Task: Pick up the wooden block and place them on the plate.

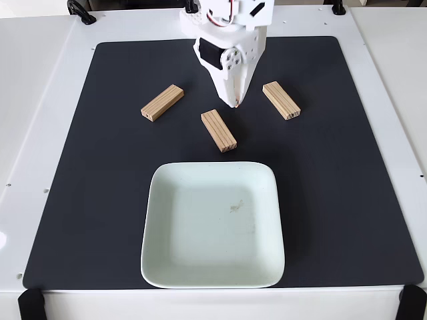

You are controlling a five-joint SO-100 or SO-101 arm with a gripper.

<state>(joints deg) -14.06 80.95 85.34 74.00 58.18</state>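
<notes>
Three light wooden blocks lie on the black mat: one at the left [162,103], one in the middle [219,130] and one at the right [281,100]. The pale mint square plate [157,220] sits in front of them with nothing on it. My white gripper [235,103] hangs from the top centre, pointing down between the middle and right blocks. Its fingers taper to one tip with no gap and nothing between them. The tip is a little behind and to the right of the middle block and does not touch it.
The black mat [353,200] covers most of the white table [33,100]. Black clamps sit at the front corners [30,305] and cables at the back left [80,12]. Bare mat lies to the left and right of the plate.
</notes>
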